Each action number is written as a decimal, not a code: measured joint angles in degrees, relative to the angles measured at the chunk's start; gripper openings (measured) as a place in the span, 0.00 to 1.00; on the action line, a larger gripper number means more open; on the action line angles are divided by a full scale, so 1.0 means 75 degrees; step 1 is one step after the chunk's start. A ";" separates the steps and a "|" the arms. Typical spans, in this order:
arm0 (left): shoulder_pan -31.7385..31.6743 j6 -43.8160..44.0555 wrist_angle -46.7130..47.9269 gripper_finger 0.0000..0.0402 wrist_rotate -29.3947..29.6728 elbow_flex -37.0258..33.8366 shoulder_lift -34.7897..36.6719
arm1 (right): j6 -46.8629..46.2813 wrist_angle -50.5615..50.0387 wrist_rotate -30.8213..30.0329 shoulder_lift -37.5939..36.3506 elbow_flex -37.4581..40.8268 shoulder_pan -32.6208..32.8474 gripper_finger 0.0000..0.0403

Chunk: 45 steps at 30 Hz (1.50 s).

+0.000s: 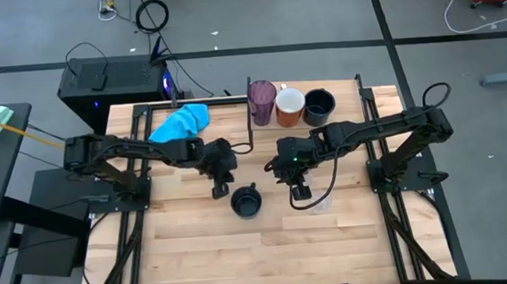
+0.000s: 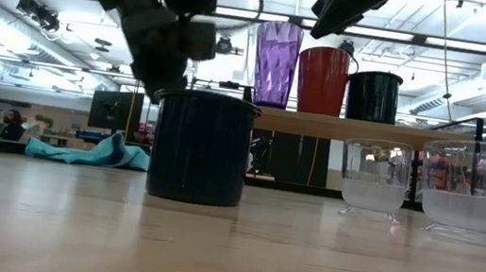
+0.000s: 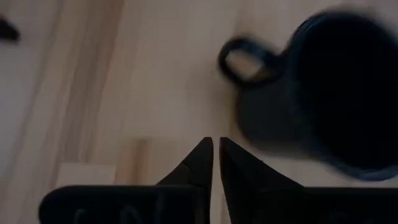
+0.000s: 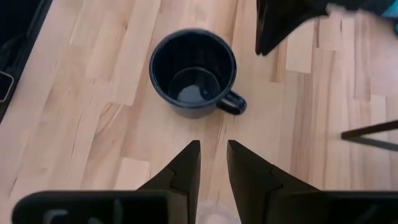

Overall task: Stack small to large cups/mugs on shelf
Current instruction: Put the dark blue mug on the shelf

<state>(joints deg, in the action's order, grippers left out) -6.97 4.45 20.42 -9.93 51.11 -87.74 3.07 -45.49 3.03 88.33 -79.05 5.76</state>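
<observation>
A black mug (image 1: 246, 201) stands upright on the tabletop, handle (image 3: 245, 59) toward the shelf. That gripper hovers just beside it, shut and empty (image 3: 216, 152). My right gripper (image 1: 300, 191) hangs high over the table, its fingers (image 4: 213, 152) a little apart with nothing between them. Two clear cups (image 2: 375, 178) (image 2: 469, 187) stand on the table below it. On the shelf (image 2: 368, 130) stand a purple tumbler (image 2: 275, 62), an orange mug (image 2: 322, 80) and a second black mug (image 2: 373, 95) in a row.
A bright blue cloth (image 1: 180, 122) lies at the table's far left. The shelf's thin dark upright edge (image 1: 250, 115) rises left of the tumbler. Bare planks (image 1: 270, 257) stretch along the near side of the table.
</observation>
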 joint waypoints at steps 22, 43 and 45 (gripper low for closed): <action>0.0103 -0.0891 -0.3973 0.03 -0.1742 0.0003 -0.2122 | 0.0073 0.0135 0.0000 0.0000 0.0003 0.0000 0.22; 0.0179 -0.0903 -0.3543 0.03 -0.1566 0.0003 -0.1170 | -0.0589 0.1276 0.0012 0.0003 0.1520 0.0192 0.23; 0.0146 -0.0924 -0.3115 0.02 -0.1482 0.0003 -0.0886 | -0.0630 0.1756 0.0029 0.0003 0.1775 0.0269 0.25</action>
<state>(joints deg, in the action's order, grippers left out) -5.87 -2.48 -2.94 -21.05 51.13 -94.39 -1.65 -32.32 3.25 88.36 -65.73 7.77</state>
